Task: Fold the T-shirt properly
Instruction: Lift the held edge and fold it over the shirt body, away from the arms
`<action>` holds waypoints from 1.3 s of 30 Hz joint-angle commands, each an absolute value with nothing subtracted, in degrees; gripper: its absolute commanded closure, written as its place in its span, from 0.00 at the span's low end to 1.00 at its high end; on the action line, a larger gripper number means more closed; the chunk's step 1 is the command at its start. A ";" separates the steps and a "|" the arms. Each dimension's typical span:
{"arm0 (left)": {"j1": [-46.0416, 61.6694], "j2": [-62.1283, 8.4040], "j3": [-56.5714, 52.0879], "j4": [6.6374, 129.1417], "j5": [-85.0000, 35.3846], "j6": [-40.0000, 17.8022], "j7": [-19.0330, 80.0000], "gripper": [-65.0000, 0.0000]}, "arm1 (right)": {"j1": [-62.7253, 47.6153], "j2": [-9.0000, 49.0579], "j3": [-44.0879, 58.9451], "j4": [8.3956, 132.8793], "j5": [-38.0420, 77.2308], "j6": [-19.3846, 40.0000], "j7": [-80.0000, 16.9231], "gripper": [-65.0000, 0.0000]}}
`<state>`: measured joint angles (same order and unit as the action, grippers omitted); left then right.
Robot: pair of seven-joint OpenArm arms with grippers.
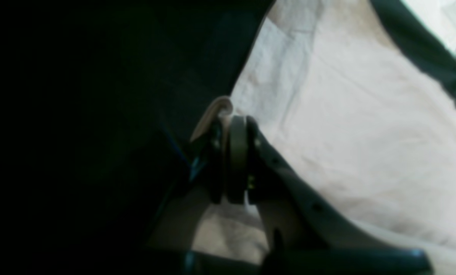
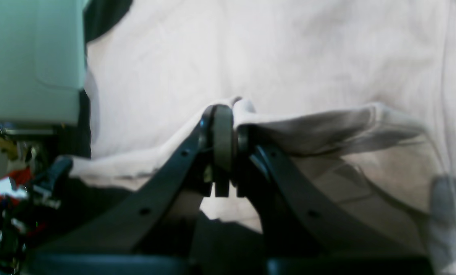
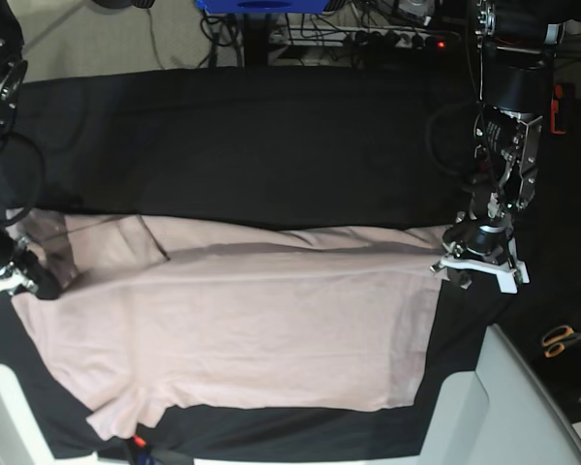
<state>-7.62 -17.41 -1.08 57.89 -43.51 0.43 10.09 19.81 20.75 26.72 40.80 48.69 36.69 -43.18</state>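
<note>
Base view: the T-shirt (image 3: 271, 329) lies spread across the black tablecloth (image 3: 271, 145). I see the left gripper (image 1: 228, 114) pinching its edge; the right gripper (image 2: 228, 110) is clamped on a raised fold at the opposite end.

The T-shirt (image 3: 271, 329) is showing a plain pale pink with no print. The tablecloth (image 3: 271, 145) under it is looking solid black. Scissors (image 3: 562, 339) at the side are showing orange handles, and a blue thing (image 3: 261, 5) is sitting beyond the table.
</note>
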 commanded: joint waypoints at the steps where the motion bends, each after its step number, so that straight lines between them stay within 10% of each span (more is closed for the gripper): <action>1: -8.92 -17.63 -1.45 58.68 -42.68 0.22 8.48 1.00 | 21.32 21.85 26.77 41.54 49.89 37.32 -41.71 0.99; 39: -16.04 -16.40 1.27 50.33 -40.40 -0.04 8.31 1.00 | 28.09 19.65 26.77 34.77 41.10 40.00 -39.96 1.00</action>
<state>-14.61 -15.57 1.34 49.43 -40.34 0.21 9.74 26.17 18.79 26.65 33.95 39.75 39.29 -40.93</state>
